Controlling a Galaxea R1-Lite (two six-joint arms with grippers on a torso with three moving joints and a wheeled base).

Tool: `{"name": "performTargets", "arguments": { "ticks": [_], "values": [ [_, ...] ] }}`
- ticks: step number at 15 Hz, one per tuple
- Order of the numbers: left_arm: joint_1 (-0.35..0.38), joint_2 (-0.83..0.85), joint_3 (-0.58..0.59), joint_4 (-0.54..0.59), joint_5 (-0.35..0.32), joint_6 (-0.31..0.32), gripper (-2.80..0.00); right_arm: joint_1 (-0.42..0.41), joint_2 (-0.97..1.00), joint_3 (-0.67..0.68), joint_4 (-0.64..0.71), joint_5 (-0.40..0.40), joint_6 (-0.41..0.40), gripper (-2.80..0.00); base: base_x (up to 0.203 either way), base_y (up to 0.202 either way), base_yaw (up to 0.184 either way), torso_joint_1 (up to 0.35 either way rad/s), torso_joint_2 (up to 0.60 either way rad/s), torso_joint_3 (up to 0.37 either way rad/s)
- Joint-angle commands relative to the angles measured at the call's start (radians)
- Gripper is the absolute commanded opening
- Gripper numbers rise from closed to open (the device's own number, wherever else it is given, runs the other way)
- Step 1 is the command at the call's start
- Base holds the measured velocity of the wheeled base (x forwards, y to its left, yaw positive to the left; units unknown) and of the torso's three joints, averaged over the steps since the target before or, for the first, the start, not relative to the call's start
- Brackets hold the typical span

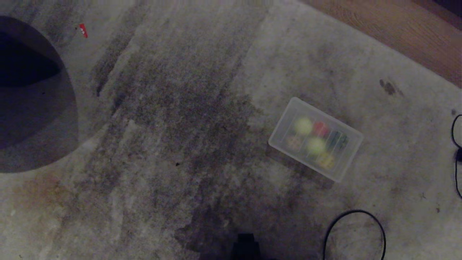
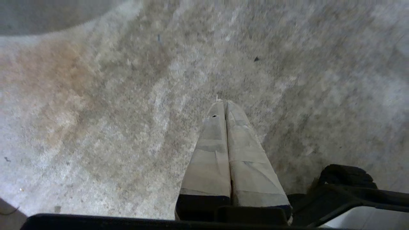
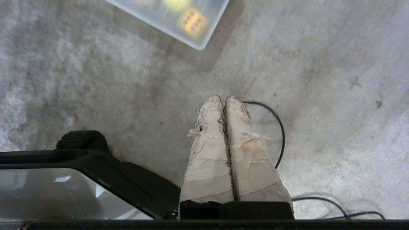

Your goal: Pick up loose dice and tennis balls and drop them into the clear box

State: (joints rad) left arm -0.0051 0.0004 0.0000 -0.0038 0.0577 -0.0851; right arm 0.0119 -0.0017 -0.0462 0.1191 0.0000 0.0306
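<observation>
Item 1, nearest: the left gripper (image 2: 224,103) and the right gripper (image 3: 223,99), both taped in pale wrap, are hanging over bare carpet with their fingers pressed together and nothing between them. Neither is showing in the head view.

Item 2: a thin black cable (image 3: 278,126) is looping on the carpet (image 1: 180,144) just past the right gripper's tips. Judged a snag risk: the loop is lying between the robot and the box.

Item 3: the clear box (image 1: 281,139) is sitting on the carpet, forward and to the robot's right, turned at a slant. Thin translucent plastic; judged light, stiff, smooth-walled, apt to skid if nudged.

Item 4: the tennis balls (image 1: 303,126), two, are lying inside the box. Judged light, springy, felted, forgiving to a pinch across the middle, though apt to roll.

Item 5: the dice, four, are lying in the box among the balls: tan (image 1: 295,142), red (image 1: 320,129), dark green (image 1: 338,141), yellow (image 1: 326,160). Judged hard, light, smooth; best taken across two opposite flat faces, since rounded corners slip. No loose die or ball is showing on the carpet, so the collecting is looking complete.

Item 6: a second dark cable (image 1: 455,155) is trailing at the right edge; a small red scrap (image 1: 83,30) is lying far left.

Item 7, farthest: a dark rounded shape (image 1: 32,104) is filling the left; wooden flooring (image 1: 397,32) is bordering the carpet's far right.
</observation>
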Motion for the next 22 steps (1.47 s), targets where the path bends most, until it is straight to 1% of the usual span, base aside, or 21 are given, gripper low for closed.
{"name": "performTargets", "arguments": {
  "ticks": [1,22],
  "values": [
    [0.001,0.001,0.002,-0.001,0.001,-0.001,-2.80,0.000,0.003,0.000,0.001,0.000,0.003,-2.80,0.000,0.000,0.000,0.005,0.00,0.198],
    [0.000,0.001,0.002,-0.001,0.001,-0.001,-2.80,0.000,0.003,0.000,0.001,-0.002,0.003,-2.80,0.000,0.000,0.000,0.003,0.00,0.203]
  ]
}}
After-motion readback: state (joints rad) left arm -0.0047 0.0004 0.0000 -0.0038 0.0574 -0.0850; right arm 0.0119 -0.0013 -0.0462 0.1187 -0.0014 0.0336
